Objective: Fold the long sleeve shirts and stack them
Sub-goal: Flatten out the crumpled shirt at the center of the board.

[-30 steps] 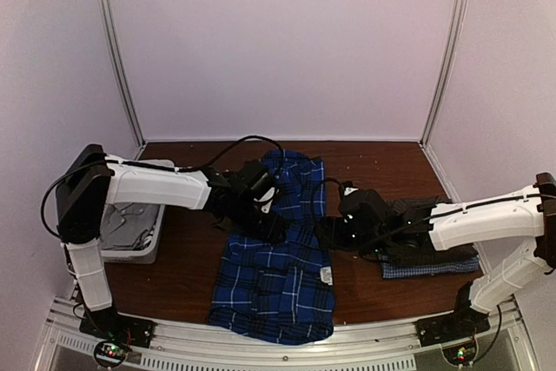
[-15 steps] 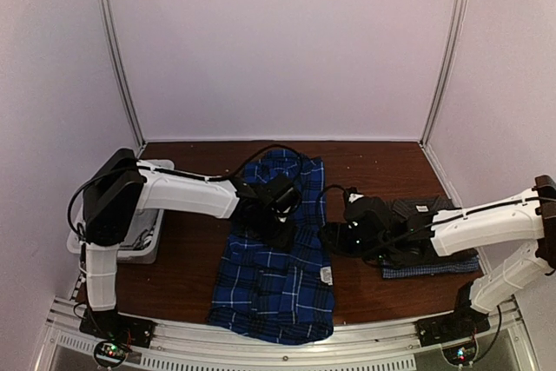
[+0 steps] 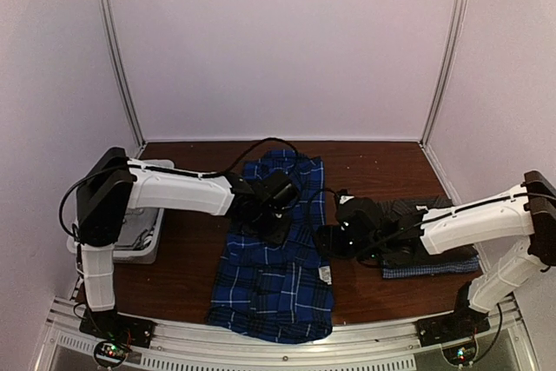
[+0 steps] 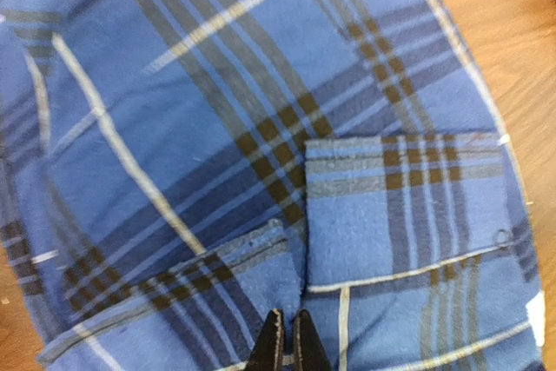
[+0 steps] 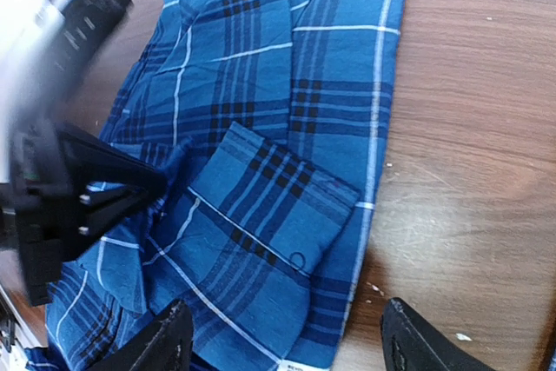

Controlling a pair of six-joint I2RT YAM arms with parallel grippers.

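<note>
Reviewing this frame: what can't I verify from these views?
- Top view: the right arm covers most of the folded shirts; their count is unclear.
- Top view: the left arm hides part of the basket; contents too small.
- Left wrist view: left gripper fingertips meet at the bottom edge; whether the plaid shirt is pinched is hidden.

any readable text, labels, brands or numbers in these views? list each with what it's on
No text can be read in any view.
Small white tag at the right edge of the blue plaid shirt: too small to read.
</note>
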